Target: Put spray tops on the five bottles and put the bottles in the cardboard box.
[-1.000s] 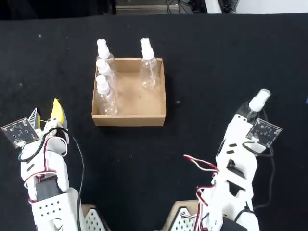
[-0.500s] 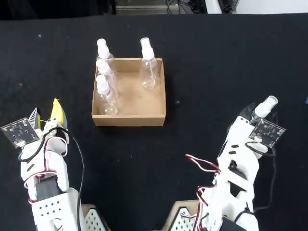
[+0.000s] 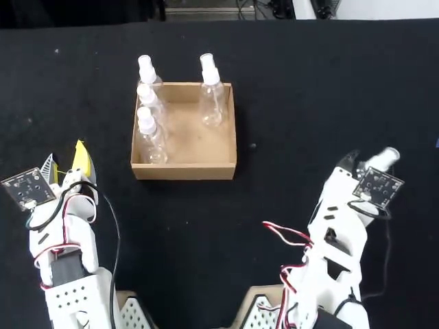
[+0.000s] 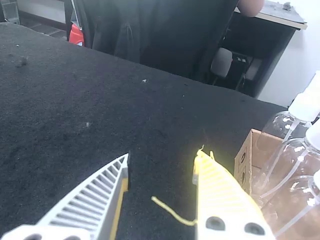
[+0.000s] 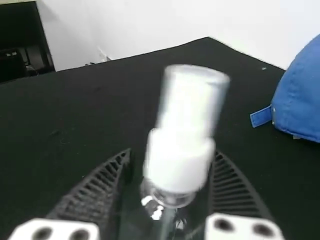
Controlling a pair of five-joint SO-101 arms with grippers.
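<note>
As four clear plastic spray bottles (image 3: 211,92) already stand in the open brown cardboard box (image 3: 184,170), the step in hand is, in my judgement, to bring the last one over. The right gripper (image 5: 172,162), at about 4 o'clock from the box, has its two black ribbed jaws about half open and closing around the fifth clear bottle with a white spray top (image 5: 182,145), one jaw on each side just under the white collar. Whether the base touches the black table cover (image 3: 295,89) I cannot tell. To do this well, the grip, once closed, should not loosen, because the smooth light plastic probably slips easily. The bottle should rise above the box wall and above the white tops inside, then travel toward 10 o'clock. Three bottles line the 9 o'clock wall and one stands in the 1 o'clock corner, so the free floor is the middle and the 5 o'clock corner. The jaws should open only when the base sits flat there. The left gripper (image 4: 162,165), at about 8 o'clock from the box, has its yellow and white jaws wide apart with nothing between them, and it is best kept aside. The bottles carry no label. Small dark marks on the outer wall of the box are too small to read, and the blue fabric thing (image 5: 300,100) shows no print.
</note>
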